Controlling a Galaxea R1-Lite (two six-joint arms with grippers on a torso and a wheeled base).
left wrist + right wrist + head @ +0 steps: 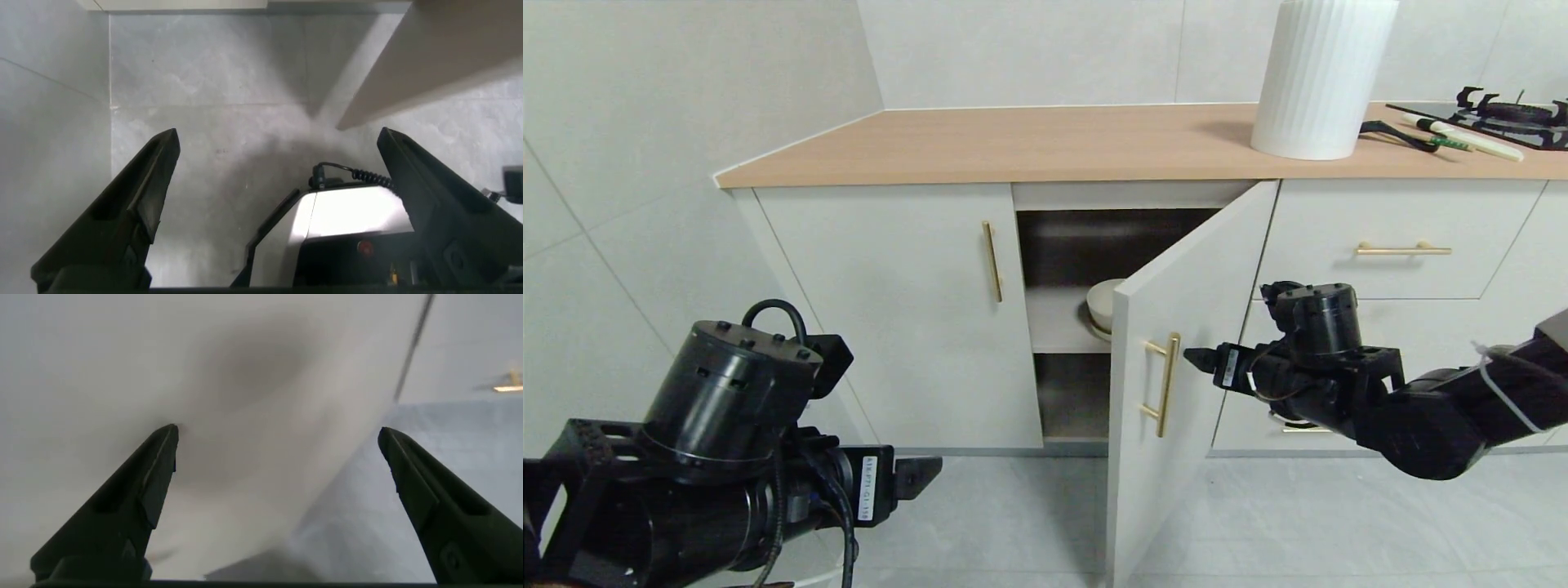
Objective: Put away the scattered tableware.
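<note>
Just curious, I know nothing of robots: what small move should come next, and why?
Probably push the door shut with the right hand: that hand hangs open and empty beside the handle, and a bowl already sits inside.

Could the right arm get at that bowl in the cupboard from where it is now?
Probably not directly: the half-open door stands between the right gripper and the bowl, so the arm would have to go around it.
</note>
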